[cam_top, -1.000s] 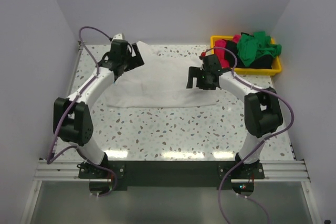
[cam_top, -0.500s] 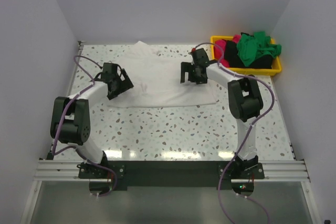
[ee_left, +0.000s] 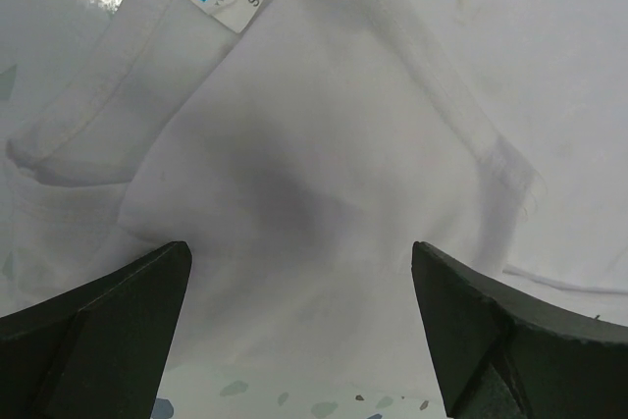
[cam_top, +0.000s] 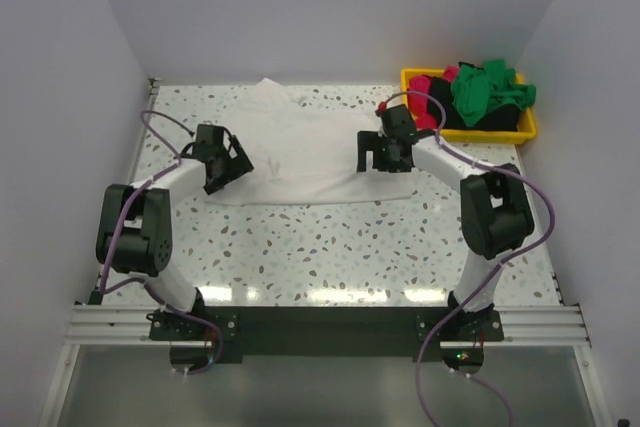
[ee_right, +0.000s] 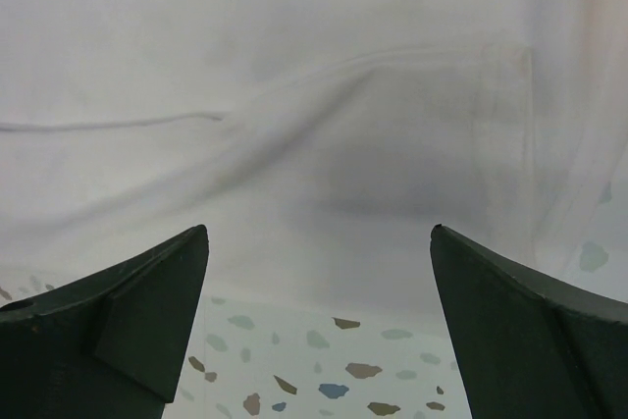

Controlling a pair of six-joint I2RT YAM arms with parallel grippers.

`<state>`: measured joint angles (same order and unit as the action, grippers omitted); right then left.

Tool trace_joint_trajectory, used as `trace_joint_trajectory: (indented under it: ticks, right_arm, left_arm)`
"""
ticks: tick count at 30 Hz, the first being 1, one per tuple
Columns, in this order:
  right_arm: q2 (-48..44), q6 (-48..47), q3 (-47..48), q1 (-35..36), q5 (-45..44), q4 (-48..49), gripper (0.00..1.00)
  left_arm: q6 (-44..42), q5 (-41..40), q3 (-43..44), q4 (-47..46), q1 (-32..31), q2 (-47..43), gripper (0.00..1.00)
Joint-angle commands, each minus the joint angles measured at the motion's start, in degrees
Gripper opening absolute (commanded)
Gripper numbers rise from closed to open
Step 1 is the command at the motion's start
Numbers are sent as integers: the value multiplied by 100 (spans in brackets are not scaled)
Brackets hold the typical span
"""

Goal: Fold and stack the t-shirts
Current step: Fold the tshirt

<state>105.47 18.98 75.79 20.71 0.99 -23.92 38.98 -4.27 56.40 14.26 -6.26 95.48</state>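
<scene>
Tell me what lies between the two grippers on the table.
Only the white t-shirt, spread flat. The left gripper and right gripper hang open over its two sides. The top view shows it.

Lab: white-walled booth (cam_top: 330, 7), rail-mounted arms (cam_top: 172, 177)

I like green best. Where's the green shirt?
In the top view, the green t-shirt lies on top in the yellow bin, at the far right corner of the table.

Left end effector (cam_top: 226, 160) and right end effector (cam_top: 384, 153) low, reaching forward, both wide open.
</scene>
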Motion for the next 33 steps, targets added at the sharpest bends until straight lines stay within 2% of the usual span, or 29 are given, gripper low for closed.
trace_joint_trajectory:
  ticks: [1,10,17,25,29,33]
  right_arm:
    - [104,-70,-345,-14,85,222,99]
    - [88,-53,-1030,-6,296,221,99]
    - [-746,518,-2102,82,340,204,99]
    - [-2011,1213,-3377,267,349,-60,99]
    - [-2390,1266,-3659,276,401,-323,99]
    - [-2628,1222,-3720,293,603,-534,99]
  left_arm:
    - [110,-83,-261,-362,64,-74,100]
    - [539,128,-1710,-328,64,-697,100]
    - [891,111,-2774,321,46,-2127,100]
    - [1637,-398,-3275,2016,37,-3815,100]
    - [1779,-198,-3504,2239,20,-4327,100]
    - [1858,-109,-3557,2248,20,-4433,100]
